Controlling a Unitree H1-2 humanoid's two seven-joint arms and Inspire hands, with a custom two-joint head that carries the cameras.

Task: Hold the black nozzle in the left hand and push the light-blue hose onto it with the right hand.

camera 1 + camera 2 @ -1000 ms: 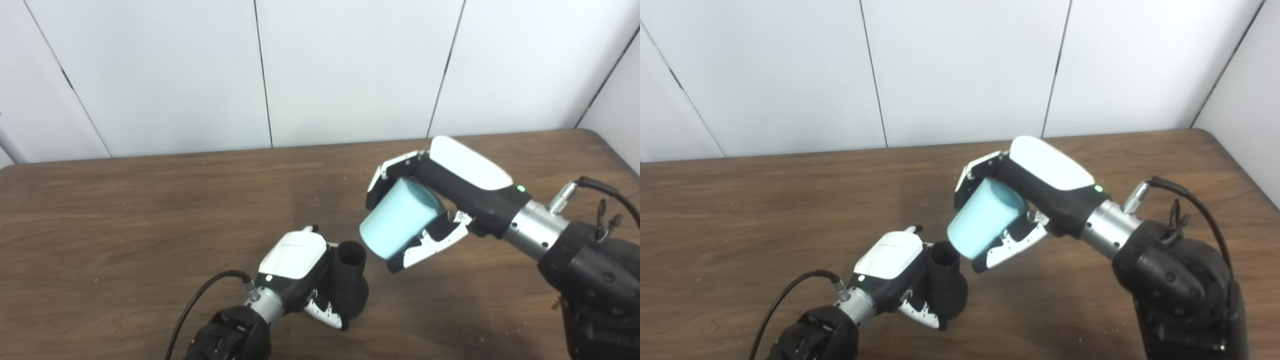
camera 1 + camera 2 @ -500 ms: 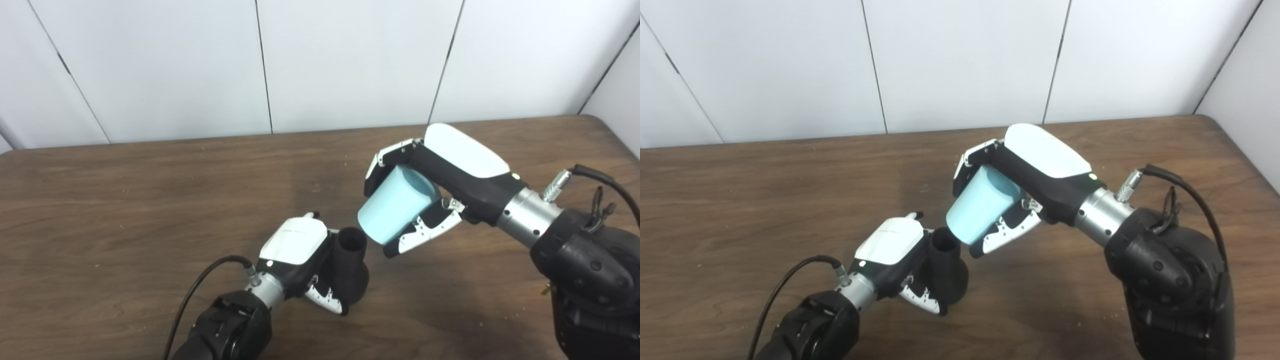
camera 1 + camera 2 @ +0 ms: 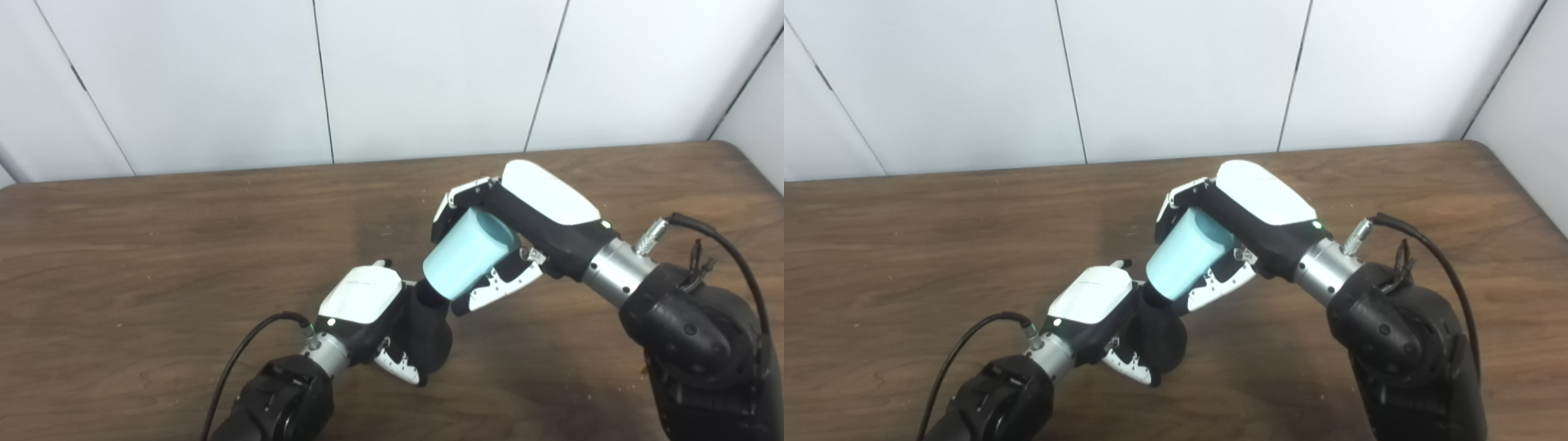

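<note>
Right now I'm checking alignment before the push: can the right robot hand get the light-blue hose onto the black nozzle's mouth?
Probably yes. The right robot hand already has the light-blue hose over the black nozzle mouth, which the left robot hand grips; nothing lies between.

No legible text, labels, brand marks, numbers or signs in either eye view. Checked the white back covers of both robot hands, the light-blue hose, the black nozzle, the counter top and the wall panels: all plain except for a faint, illegible mark on the left hand's cover. Nothing to record.
</note>
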